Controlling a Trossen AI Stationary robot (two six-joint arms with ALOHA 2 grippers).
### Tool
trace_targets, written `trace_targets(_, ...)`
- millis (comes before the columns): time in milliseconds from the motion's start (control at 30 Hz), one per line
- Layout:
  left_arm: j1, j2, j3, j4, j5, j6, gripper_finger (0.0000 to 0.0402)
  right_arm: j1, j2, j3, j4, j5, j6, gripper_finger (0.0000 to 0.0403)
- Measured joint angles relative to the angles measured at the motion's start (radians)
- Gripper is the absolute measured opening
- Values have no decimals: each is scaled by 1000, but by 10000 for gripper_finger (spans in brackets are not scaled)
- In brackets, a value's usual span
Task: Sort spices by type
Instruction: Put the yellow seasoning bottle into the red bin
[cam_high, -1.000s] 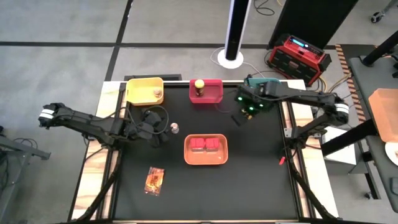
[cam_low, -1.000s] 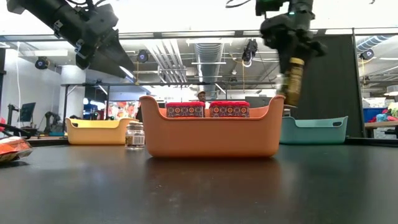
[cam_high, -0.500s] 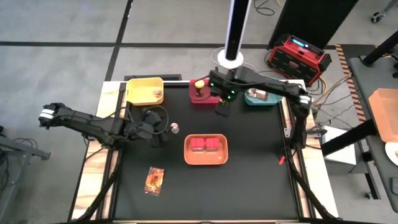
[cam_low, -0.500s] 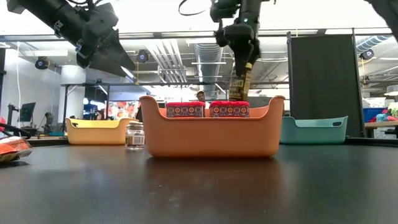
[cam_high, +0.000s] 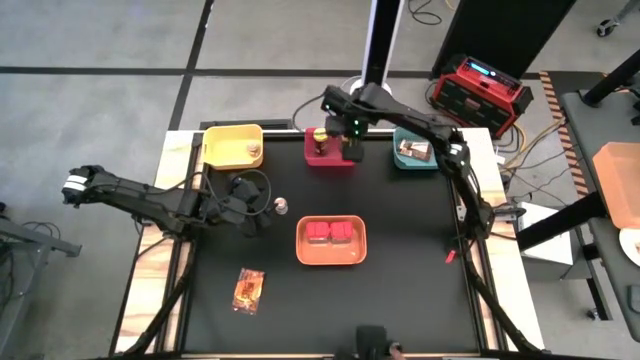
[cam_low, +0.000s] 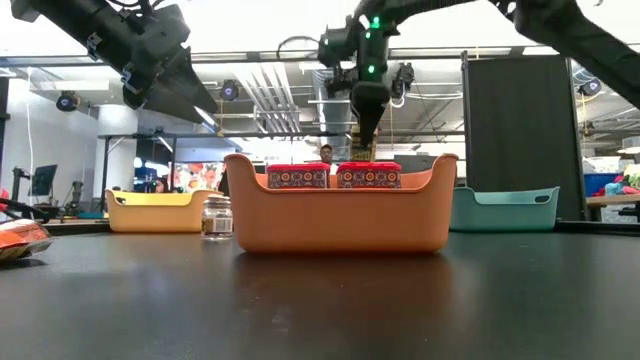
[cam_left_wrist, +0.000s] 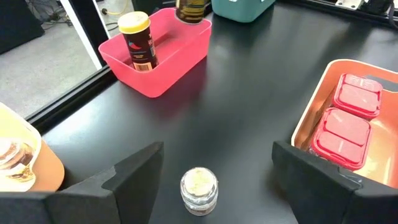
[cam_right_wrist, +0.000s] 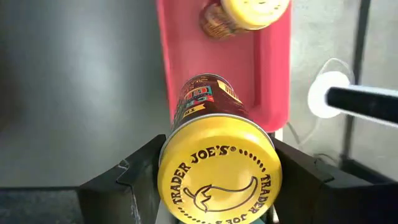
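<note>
My right gripper (cam_high: 352, 138) clamps one yellow-lidded jar (cam_right_wrist: 216, 163); its twin (cam_high: 320, 137) stands upright. Two red tubs (cam_high: 332, 233) side by side. Clear shaker (cam_high: 281, 206) upright on table; another (cam_high: 253, 152) far-left. Packet (cam_high: 248, 290) flat, near-left.

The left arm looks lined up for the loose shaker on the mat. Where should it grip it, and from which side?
Grip the shaker around its clear body below the grey top, from above: it stands upright and alone between the open left gripper fingers.

table (cam_high: 420, 260): matt black | red tray (cam_left_wrist: 163, 56): smooth plastic | jar lid (cam_right_wrist: 216, 172): glossy yellow
</note>
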Motion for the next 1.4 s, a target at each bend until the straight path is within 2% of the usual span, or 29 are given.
trace_targets(167, 0, 0, 0, 0, 0, 0, 284, -74, 54, 56, 12, -65, 70, 222)
trace_targets(300, 0, 0, 0, 0, -2, 5, 284, -125, 75, 54, 22, -65, 177, 222)
trace_targets(400, 1, 0, 0, 1, -3, 8, 284, -142, 85, 54, 35, -71, 187, 222)
trace_targets(900, 2, 0, 0, 1, -4, 19, 284, -133, 121, 54, 83, -135, 212, 222)
trace_targets(1400, 2, 0, 0, 1, -4, 19, 284, -127, 189, 53, 135, -98, 227, 226)
